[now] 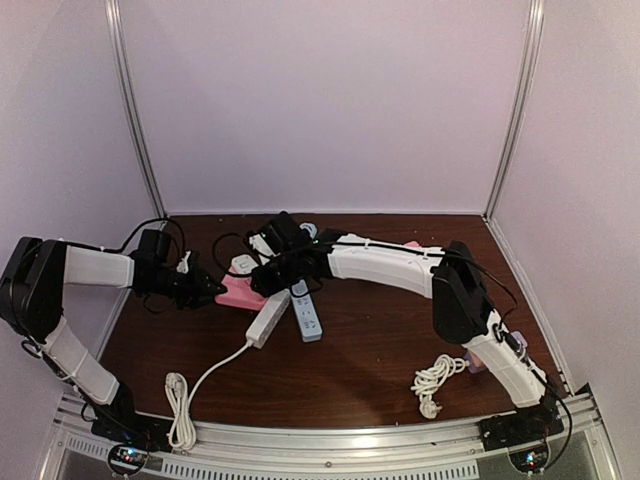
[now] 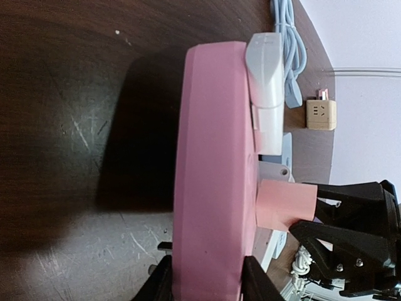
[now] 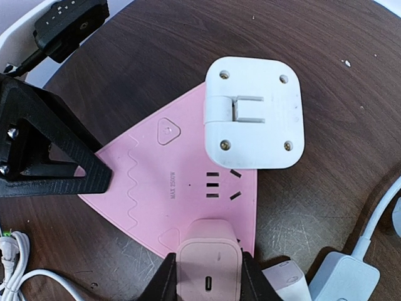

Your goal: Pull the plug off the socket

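Both grips look set. The left hand (image 2: 207, 279) is closed on the edge of the pink triangular socket (image 3: 163, 182), holding it up above the desk (image 3: 313, 63) — the right hand (image 3: 208, 279) clamps the pink plug (image 3: 208, 254), which sits fully seated — the pull itself is not yet done.

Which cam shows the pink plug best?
Right wrist: the pink plug is face-on, gripped by the right pincer, seated in the pink socket. Left wrist shows the plug side-on. Top external: hidden under the right arm.
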`<state>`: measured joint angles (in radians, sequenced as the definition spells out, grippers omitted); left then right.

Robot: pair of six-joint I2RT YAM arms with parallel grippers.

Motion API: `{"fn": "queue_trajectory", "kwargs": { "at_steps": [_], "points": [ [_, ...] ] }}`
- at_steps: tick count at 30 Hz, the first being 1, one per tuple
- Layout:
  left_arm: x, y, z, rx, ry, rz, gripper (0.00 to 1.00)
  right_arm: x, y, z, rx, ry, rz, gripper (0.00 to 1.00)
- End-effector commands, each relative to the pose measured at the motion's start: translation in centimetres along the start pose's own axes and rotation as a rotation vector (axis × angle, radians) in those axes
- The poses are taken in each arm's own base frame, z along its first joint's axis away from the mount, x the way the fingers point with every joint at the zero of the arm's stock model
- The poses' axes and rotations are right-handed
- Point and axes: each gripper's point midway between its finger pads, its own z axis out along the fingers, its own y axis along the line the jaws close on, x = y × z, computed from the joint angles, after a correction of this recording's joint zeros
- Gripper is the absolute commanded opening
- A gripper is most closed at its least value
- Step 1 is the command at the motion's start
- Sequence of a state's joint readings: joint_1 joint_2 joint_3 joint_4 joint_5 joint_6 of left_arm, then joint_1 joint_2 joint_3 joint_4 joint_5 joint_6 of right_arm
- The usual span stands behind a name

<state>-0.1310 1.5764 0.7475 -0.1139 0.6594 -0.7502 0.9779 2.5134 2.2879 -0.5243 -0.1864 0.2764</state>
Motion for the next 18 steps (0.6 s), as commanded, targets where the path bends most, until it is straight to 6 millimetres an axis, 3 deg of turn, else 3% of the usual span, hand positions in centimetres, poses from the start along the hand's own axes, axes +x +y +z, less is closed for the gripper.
{"fn": "queue_trajectory", "kwargs": {
  "at_steps": [1,10,18],
  "points": [
    [2.3,5.6,0.1,-0.228,0.039,-0.063,0.00,-8.6,3.1,-8.2,-0.004,-0.237,-0.090,0.05],
    [2.6,5.9,0.1,-0.240,0.046,-0.056,0.00,-10.2,2.4,-10.3,-0.069,-0.282,-0.039,0.01],
    [2.8,6.2,0.1,-0.248,0.052,-0.056,0.00,-10.3,1.5,-10.6,-0.076,-0.285,-0.014,0.00]
  ]
}}
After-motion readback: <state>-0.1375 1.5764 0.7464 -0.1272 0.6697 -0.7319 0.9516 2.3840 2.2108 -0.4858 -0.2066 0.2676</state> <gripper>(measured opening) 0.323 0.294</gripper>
